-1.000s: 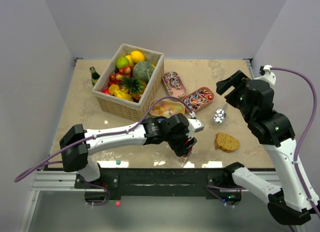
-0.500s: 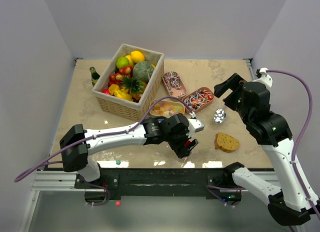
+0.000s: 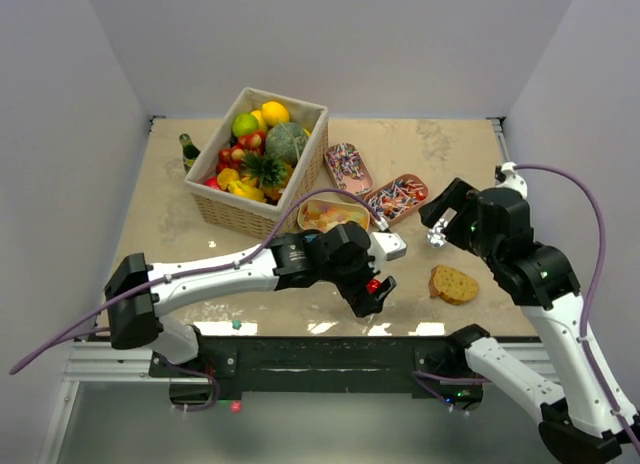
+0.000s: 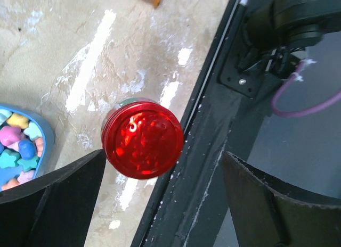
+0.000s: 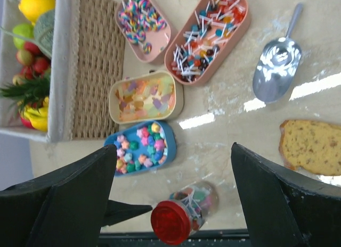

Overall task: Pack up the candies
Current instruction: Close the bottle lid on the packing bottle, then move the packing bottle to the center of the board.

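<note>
- Top view: a woven wicker basket (image 3: pixel 240 214) of toy fruit is the landmark.
  - Just right of it lies a pink oval tray (image 3: pixel 364 183) of striped twisted candies (image 3: pixel 346 164).
  - Further right lies a terracotta oval tray (image 3: pixel 423 185) of small wrapped sweets (image 3: pixel 395 198).
  - At the basket's near right corner is a pale yellow tray (image 3: pixel 303 220) of orange-yellow gummies (image 3: pixel 325 215).
  - A dark green bottle (image 3: pixel 188 150) stands at the basket's left.
  - The left arm crosses in front of the basket and hides what lies under it.
  - The right gripper (image 3: pixel 440 216) partly covers a shiny metal scoop (image 3: pixel 437 236).
  - A slice of brown bread (image 3: pixel 454 284) lies well to the basket's near right.
- Left wrist view: here the round red lid (image 4: pixel 142 140) faces the camera. It sits between the widely spread fingers of the left gripper (image 4: pixel 162 154).
  - One finger (image 4: pixel 53 199) is just beside the lid, though contact cannot be told. The other is well apart from it.
  - The end of a blue tray (image 4: pixel 47 146) of pastel star-shaped candies (image 4: pixel 16 151) shows at the edge.
- Right wrist view: this alone shows the whole blue tray, just off the basket's near side beside the yellow one. It also shows the clear jar (image 5: pixel 200 200) of candies under the red lid.
  - The right gripper's fingers (image 5: pixel 64 194) are spread wide and hold nothing.
</note>
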Available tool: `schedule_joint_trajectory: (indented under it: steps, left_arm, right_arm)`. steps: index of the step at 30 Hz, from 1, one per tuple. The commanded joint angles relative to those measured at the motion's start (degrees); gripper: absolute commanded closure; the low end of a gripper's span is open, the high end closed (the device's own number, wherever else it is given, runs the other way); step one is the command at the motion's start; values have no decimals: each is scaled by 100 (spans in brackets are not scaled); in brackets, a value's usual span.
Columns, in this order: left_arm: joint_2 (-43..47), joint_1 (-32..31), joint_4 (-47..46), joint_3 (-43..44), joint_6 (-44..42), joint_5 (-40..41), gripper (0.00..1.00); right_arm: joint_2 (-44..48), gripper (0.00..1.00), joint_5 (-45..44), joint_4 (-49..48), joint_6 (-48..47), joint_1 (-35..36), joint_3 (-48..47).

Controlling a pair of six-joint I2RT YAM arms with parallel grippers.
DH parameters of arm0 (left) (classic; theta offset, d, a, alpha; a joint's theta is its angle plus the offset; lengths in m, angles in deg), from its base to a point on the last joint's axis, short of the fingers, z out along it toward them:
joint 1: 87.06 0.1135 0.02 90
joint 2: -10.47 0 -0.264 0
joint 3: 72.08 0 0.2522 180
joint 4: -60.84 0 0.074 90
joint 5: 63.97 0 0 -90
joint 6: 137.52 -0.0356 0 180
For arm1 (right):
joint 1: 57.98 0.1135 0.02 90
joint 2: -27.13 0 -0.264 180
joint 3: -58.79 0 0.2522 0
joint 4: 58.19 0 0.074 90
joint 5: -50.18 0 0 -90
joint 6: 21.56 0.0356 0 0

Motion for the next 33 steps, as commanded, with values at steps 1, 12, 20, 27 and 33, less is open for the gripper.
schedule_joint_trajectory:
  steps: [1, 12, 20, 27, 33]
  left_arm:
    - [582, 39, -197, -22, 99, -296, 5]
    - [663, 989, 67, -690, 802, -374, 10]
    - [267, 1006, -118, -558, 987, -454, 15]
    - [73, 1041, -57, -444, 1039, -269, 17]
    - [3, 1050, -65, -383, 1127, -260, 18]
  right_arm:
    - [-45, 8, 686, -65, -84, -15, 257]
    - [-529, 34, 3920, -268, -1772, 64, 916]
    - [-616, 41, 3605, -30, -1869, 880, 1294]
    - [-775, 46, 3333, -39, -1851, 1022, 1602]
    - [-950, 48, 3228, -65, -1930, 1022, 1760]
